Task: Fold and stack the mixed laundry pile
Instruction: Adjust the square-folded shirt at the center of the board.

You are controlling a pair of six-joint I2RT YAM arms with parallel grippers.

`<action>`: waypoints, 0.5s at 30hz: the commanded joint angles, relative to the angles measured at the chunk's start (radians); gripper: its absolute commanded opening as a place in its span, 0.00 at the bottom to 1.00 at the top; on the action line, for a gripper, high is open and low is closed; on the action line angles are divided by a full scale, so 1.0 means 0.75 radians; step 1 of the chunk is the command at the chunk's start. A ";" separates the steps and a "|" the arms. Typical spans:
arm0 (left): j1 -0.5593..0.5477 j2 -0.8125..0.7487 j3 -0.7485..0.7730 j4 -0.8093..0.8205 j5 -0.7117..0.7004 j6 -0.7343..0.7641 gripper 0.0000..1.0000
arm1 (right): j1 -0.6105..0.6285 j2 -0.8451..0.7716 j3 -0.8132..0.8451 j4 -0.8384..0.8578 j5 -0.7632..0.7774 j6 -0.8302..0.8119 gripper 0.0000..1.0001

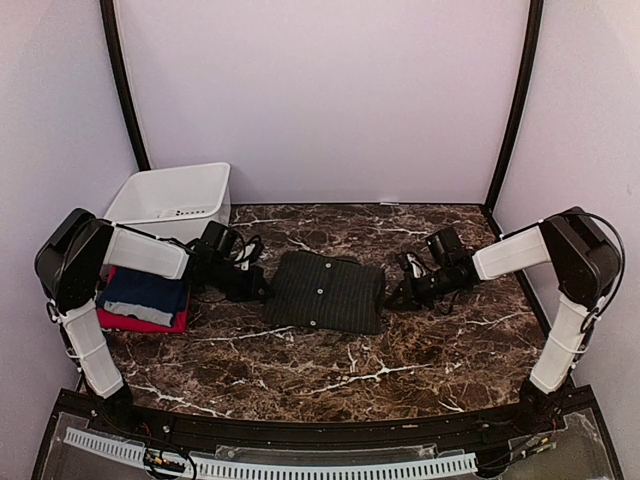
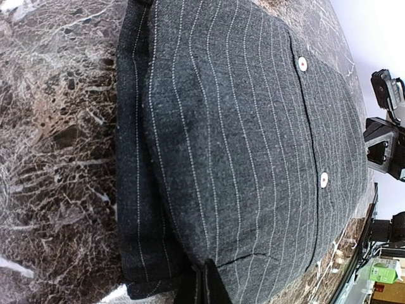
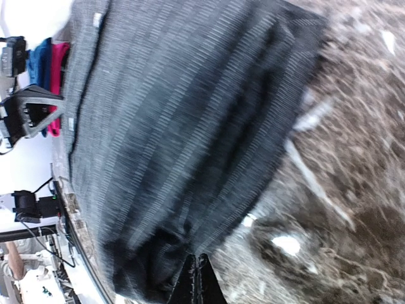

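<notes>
Just between left tool (image 1: 264, 289) and right tool (image 1: 393, 294) lies the shirt (image 1: 325, 292).

A white plastic bin (image 1: 160, 212) sits at the far left corner of the dark brown, white-veined marble table (image 1: 350, 370). A white slotted strip (image 1: 300, 467) runs along the near edge. A green-and-white carton (image 2: 385, 272) stands beyond.

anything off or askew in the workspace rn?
Nothing spilled or damaged. Shirt sits slightly skewed at centre, with an under layer poking out along one edge. Navy tee is stacked on the red tee; that looks fine.
</notes>
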 commanded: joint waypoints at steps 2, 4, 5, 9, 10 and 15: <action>0.010 -0.028 0.015 0.005 0.038 0.015 0.00 | -0.003 0.043 -0.014 0.174 -0.123 0.058 0.02; 0.010 -0.026 0.013 0.005 0.042 0.016 0.00 | -0.002 0.042 -0.018 0.202 -0.145 0.075 0.09; 0.009 -0.025 0.014 0.005 0.044 0.016 0.00 | 0.001 0.047 -0.009 0.195 -0.145 0.074 0.12; 0.009 -0.020 0.011 0.010 0.049 0.015 0.00 | 0.002 0.084 0.016 0.179 -0.118 0.071 0.11; 0.009 -0.020 0.010 0.012 0.050 0.014 0.00 | 0.002 0.096 0.023 0.177 -0.118 0.070 0.10; 0.009 -0.015 0.010 0.017 0.056 0.016 0.00 | 0.010 0.155 0.051 0.184 -0.122 0.075 0.11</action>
